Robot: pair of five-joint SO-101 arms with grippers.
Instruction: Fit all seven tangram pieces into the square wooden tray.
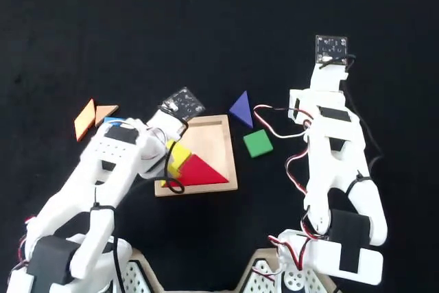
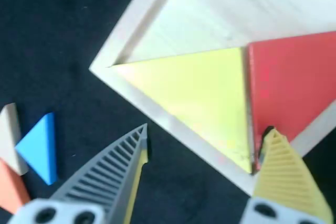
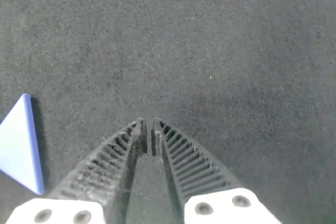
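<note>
- Hanging wide open over the near left corner of the tray, the left gripper holds nothing.
- Its grey finger is outside the tray, above the black cloth. Its yellow finger has its tip at the seam between the two pieces inside the tray, close to the rim.
- Those two pieces are the yellow triangle and the red triangle. They lie flat, edge to edge, against the left and near sides of the tray, and the rest of the floor is bare wood.
- The right gripper has its fingers pressed together on nothing, above bare cloth well beyond the tray.
- A dark blue triangle lies on the cloth just beyond the tray's far right corner and shows beside the right gripper in the right wrist view.
- A green square sits just to the right of the tray, apart from it.
- An orange parallelogram and a small orange triangle lie side by side well to the left of the tray.
- A light blue triangle lies near them, by the left arm.
</note>
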